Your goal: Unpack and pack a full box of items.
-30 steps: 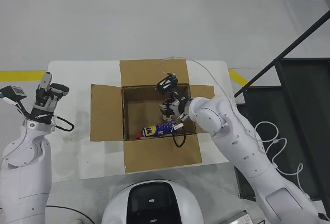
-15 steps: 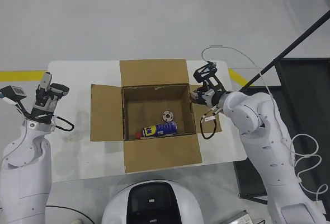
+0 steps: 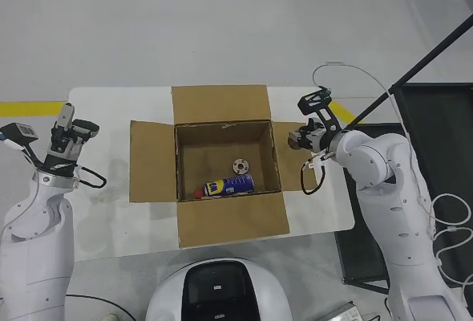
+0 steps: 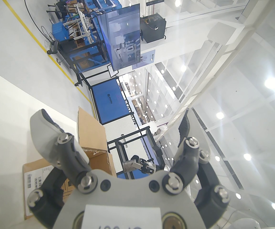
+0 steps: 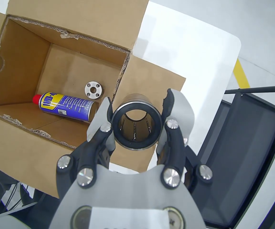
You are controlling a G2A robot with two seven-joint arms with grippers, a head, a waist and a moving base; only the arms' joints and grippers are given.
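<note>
Your right claw [image 5: 138, 101] is holding a short metal cylinder [image 5: 137, 125], with one finger pressed on each side of it. The cylinder is hollow, it has a dark rim, and its open end faces the wrist camera. In the top view this claw hangs over the right flap of the cardboard box [image 3: 219, 103], just outside the box opening. The box stands open in the middle of the white worktop [image 3: 108, 217], with its four flaps folded outwards. Inside, on the bottom, you see a blue and yellow spray can [image 3: 230, 186] with a red cap. It lies on its side along the wall nearest to the robot, with the cap pointing to the robot's left. Just beside the can, more to the middle of the box, lies a small round metal disc [image 3: 240, 166] with holes in it. Your left claw [image 4: 114, 120] is at the left edge of the worktop, well apart from the box. It points upwards, its fingers are spread wide and nothing is between them.
</note>
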